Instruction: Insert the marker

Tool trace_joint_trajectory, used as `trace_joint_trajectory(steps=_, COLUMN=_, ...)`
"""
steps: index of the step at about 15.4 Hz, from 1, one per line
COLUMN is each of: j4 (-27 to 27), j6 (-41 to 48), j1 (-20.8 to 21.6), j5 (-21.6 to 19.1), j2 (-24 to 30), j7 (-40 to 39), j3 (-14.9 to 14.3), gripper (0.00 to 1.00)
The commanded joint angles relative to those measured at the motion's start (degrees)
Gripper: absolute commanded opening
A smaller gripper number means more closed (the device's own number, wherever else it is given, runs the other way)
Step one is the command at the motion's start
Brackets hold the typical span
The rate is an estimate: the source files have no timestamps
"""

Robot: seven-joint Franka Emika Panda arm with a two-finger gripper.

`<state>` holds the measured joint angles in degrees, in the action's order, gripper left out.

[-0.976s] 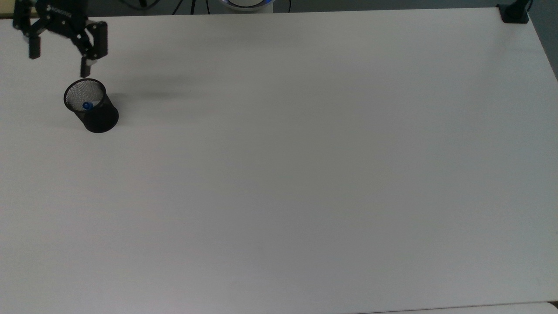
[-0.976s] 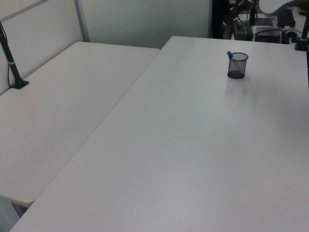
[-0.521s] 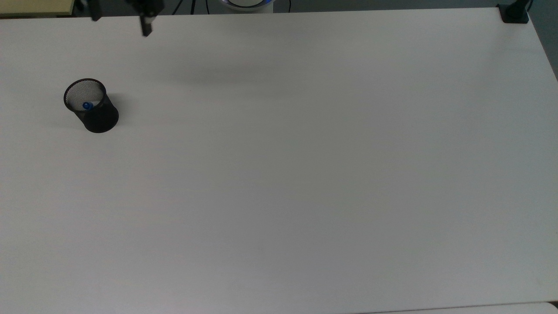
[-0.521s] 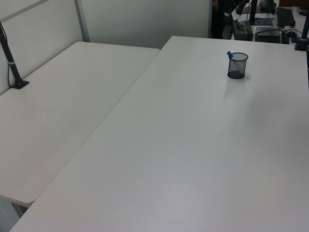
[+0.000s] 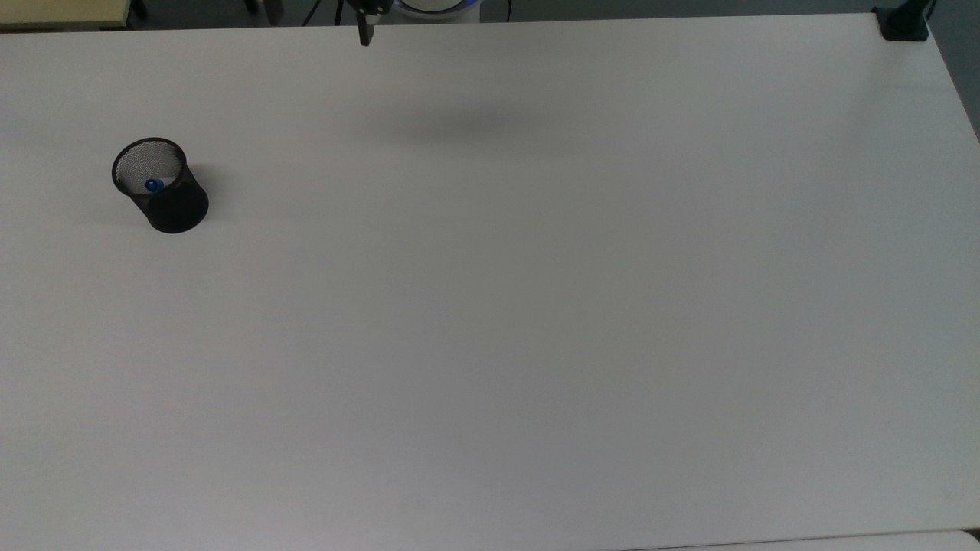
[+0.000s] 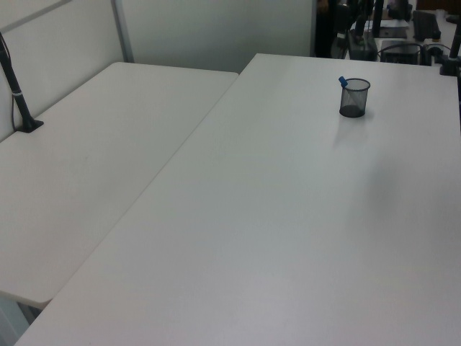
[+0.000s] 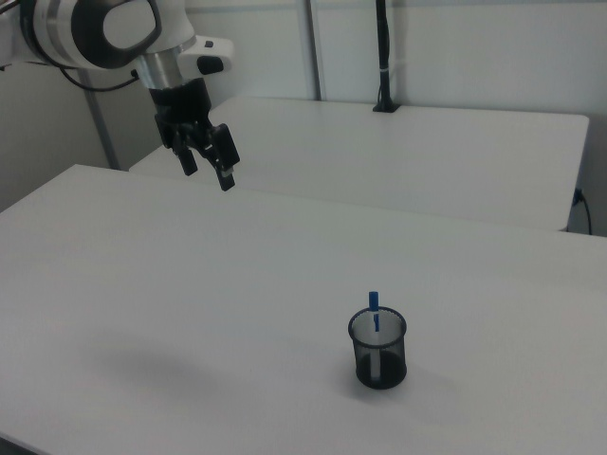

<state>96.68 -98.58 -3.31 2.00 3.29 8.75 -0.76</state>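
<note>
The marker [image 5: 153, 186] stands inside the black mesh cup [image 5: 161, 187] near the top view's left side, with its blue end up. In the right view the marker's blue end [image 7: 374, 301] pokes above the rim of the cup [image 7: 378, 351], and its white barrel shows through the mesh. The left view has the cup [image 6: 354, 98] far back with the marker's blue tip [image 6: 343, 81] leaning out. My gripper [image 7: 209, 172] hangs high over the table, well away from the cup, open and empty. At the top view's upper edge my gripper [image 5: 318, 23] shows one fingertip [image 5: 365, 34].
The wide white table [image 5: 536, 306] is bare apart from the cup. A black clamp [image 5: 903, 23] sits at its far right corner in the top view. A second table [image 6: 101, 137] adjoins in the left view, with a black pole [image 6: 18, 94] on it.
My gripper has left the spot just above the cup and travelled toward the top view's right along the far table edge. The marker and cup have stayed put.
</note>
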Motion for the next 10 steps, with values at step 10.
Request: trace_joint_trajectory(steps=10, j4=-1.1, j6=-6.1, j1=1.4, j5=0.6, j2=-2.9, j7=-6.0, j3=-1.6, gripper=1.00)
